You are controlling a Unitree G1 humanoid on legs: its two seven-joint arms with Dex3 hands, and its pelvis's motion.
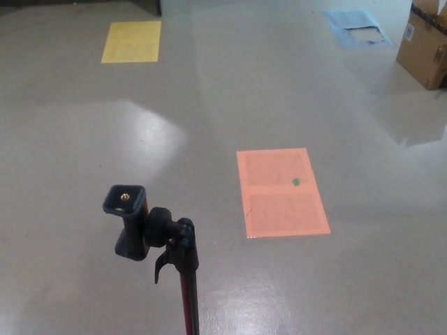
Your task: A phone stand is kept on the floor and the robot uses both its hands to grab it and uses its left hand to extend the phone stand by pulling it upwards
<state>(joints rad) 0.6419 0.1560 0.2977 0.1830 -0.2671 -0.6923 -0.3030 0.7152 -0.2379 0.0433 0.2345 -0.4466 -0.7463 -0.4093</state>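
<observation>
Phone stand (157, 237) upright w/ no legible label, hands unseen.

- The floor (105, 139) looks smooth and semi-glossy, a grey speckled surface catching broad pale reflections.
- The phone stand (150, 234) has a head of matt black plastic, with a small brassy metal screw set in its top plate.
- Its pole below shows a dark red, slightly shiny finish.
- The orange sheet (281, 192), yellow sheet (131, 40) and blue sheet (356, 26) lie flat, matt like paper.
- The box (424, 47) looks like plain brown cardboard, dull and unglossed.
</observation>
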